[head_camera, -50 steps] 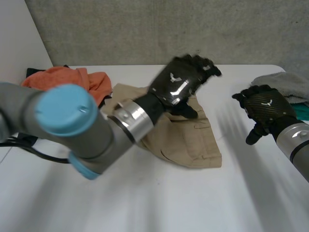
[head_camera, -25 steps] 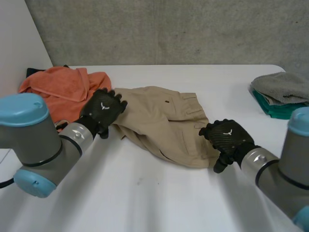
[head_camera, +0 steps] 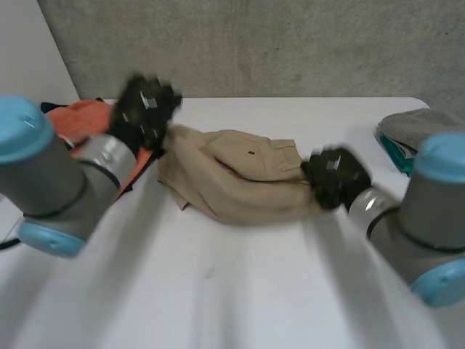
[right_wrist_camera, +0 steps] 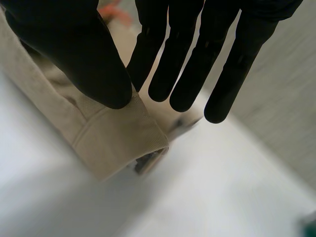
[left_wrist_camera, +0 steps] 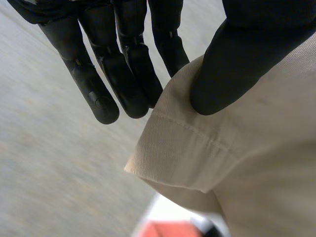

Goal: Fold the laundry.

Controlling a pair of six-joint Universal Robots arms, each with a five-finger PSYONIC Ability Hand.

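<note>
Khaki shorts (head_camera: 240, 182) hang stretched between my two hands, sagging onto the white table (head_camera: 218, 291) in the middle. My left hand (head_camera: 145, 109) is raised at the shorts' left end, next to the orange cloth. In the left wrist view its thumb (left_wrist_camera: 232, 64) pinches a hemmed corner of the shorts (left_wrist_camera: 207, 148) against the straight fingers (left_wrist_camera: 123, 74). My right hand (head_camera: 334, 174) holds the right end low over the table. There its thumb (right_wrist_camera: 84, 59) presses a hemmed edge of the shorts (right_wrist_camera: 113, 138) toward the fingers (right_wrist_camera: 197, 64).
A crumpled orange cloth (head_camera: 80, 120) lies at the back left, just behind my left hand. A stack of folded grey and teal cloths (head_camera: 425, 131) sits at the table's right edge. A grey wall stands behind the table.
Both hands have closed on the ends of the shorts. The left hand holds its corner up, and the shorts are now pulled out between the hands.
</note>
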